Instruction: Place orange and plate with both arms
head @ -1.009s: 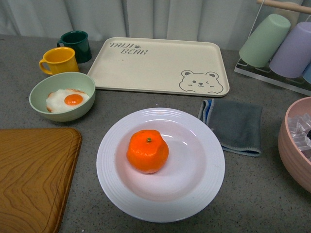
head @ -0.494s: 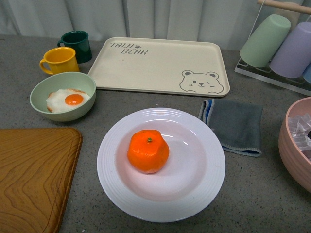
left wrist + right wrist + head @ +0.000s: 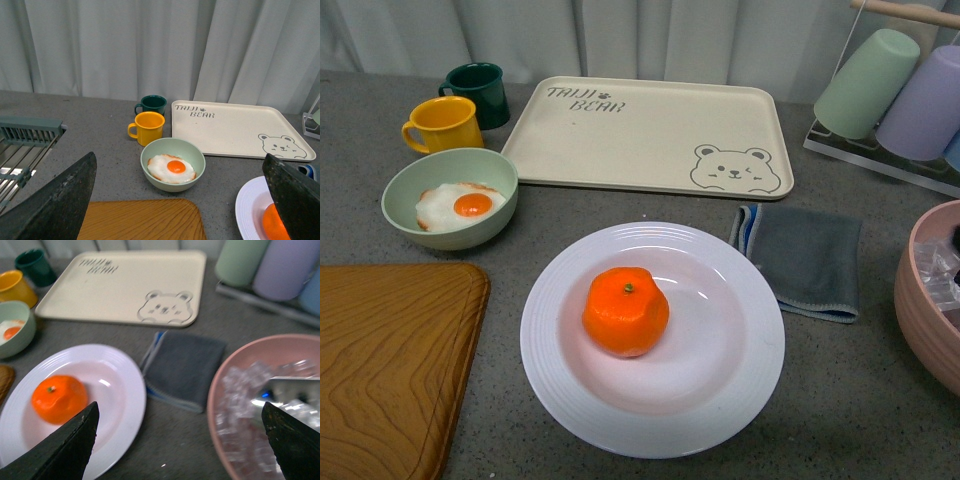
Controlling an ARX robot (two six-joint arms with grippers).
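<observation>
The orange (image 3: pixel 626 311) lies in the middle of the white ridged plate (image 3: pixel 740 390) on the grey table, front centre. Only a small bit of my right gripper shows in the front view. My left gripper (image 3: pixel 180 156) is open and empty, above the table to the plate's left; the plate's edge (image 3: pixel 250 205) and a bit of the orange (image 3: pixel 274 222) show beside one finger. My right gripper (image 3: pixel 180 405) is open and empty, to the plate's right, between the plate (image 3: pixel 115 385) holding the orange (image 3: pixel 59 399) and a pink bowl.
Cream bear tray (image 3: pixel 650 130) behind the plate. Green bowl with fried egg (image 3: pixel 448 200), yellow mug (image 3: pixel 440 123), dark green mug (image 3: pixel 478 92) at left. Wooden board (image 3: pixel 390 360) front left. Grey cloth (image 3: pixel 805 258), pink bowl (image 3: pixel 930 310), cup rack (image 3: pixel 880 90) at right.
The plate with the orange has not moved. A small dark bit now shows at the right edge above the pink bowl.
</observation>
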